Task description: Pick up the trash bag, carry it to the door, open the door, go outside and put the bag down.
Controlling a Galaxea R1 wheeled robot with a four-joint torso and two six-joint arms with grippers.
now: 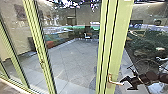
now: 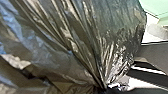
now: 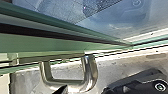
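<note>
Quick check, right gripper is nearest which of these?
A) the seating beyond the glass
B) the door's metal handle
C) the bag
B: in the head view the right gripper is right beside the metal handle on the pale green door frame.

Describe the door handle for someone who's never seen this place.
Find the thick pale-green upright right of centre in the head view. Low on it, the door handle, a small bent lever, juts towards the dark right arm. Its pale metal sets it apart from both green upright and dark arm.
</note>
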